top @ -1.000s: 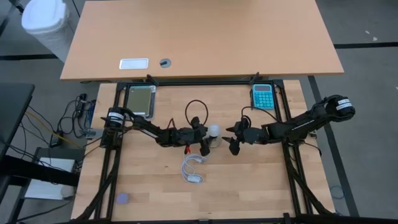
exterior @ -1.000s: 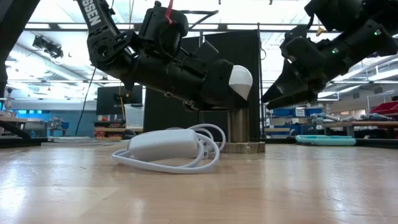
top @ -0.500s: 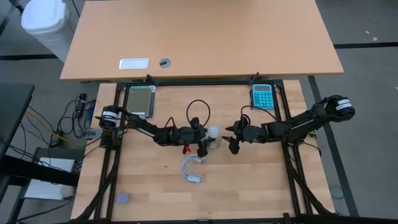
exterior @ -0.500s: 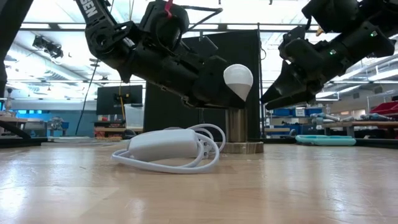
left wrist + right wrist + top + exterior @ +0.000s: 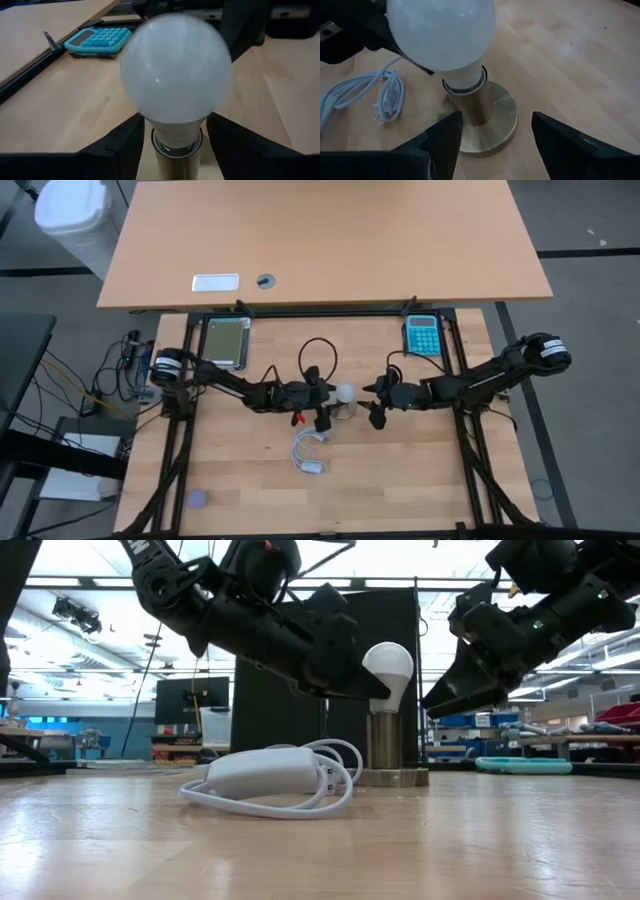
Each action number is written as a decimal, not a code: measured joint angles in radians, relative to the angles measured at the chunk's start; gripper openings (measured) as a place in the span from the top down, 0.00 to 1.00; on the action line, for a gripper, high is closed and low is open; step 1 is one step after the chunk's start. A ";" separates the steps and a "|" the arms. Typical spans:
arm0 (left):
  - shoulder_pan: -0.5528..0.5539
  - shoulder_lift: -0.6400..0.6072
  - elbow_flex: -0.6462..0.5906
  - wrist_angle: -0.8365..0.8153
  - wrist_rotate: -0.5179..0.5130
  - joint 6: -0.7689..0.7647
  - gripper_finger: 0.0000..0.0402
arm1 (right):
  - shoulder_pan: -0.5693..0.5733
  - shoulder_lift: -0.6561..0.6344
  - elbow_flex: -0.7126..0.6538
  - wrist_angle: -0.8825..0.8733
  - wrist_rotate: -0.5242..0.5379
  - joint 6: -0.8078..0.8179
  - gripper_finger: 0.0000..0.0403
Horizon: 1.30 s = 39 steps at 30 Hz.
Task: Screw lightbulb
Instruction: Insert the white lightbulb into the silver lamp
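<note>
The lightbulb (image 5: 388,668) now stands upright in the brass socket (image 5: 386,745) near the middle of the bench (image 5: 400,480); a second ago it was already in the socket, with the left end effector (image 5: 174,131) around it. That end effector has since let its fingers part: in the left wrist view they sit on either side of the bulb's neck with gaps showing, so it looks released, and the arm has drawn back a little on the side of the socket away from the right arm. In the level view its tip remains close against the bulb's lower side; I cannot tell if it touches.

The right end effector (image 5: 496,131) hovers on the other side of the socket, fingers spread and holding nothing, unmoved since earlier.

The coiled white cable (image 5: 308,452) lies just beside the socket, the blue calculator (image 5: 423,334) well beyond it
</note>
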 joint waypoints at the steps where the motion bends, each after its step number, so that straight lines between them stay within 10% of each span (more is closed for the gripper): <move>1: 0.000 -0.009 0.000 -0.012 0.000 0.000 0.45 | 0.000 0.000 0.000 0.002 0.000 -0.001 0.40; 12: -0.004 -0.031 0.004 -0.113 0.000 -0.055 0.45 | 0.000 0.000 0.000 0.000 0.000 -0.001 0.40; 25: -0.012 -0.145 0.126 -0.625 0.006 -0.189 0.45 | -0.020 0.000 0.000 -0.028 -0.127 -0.006 0.40; 39: -0.066 -0.120 -0.067 -0.344 -0.091 -0.261 0.46 | -0.036 0.000 -0.174 0.241 -0.092 -0.024 0.40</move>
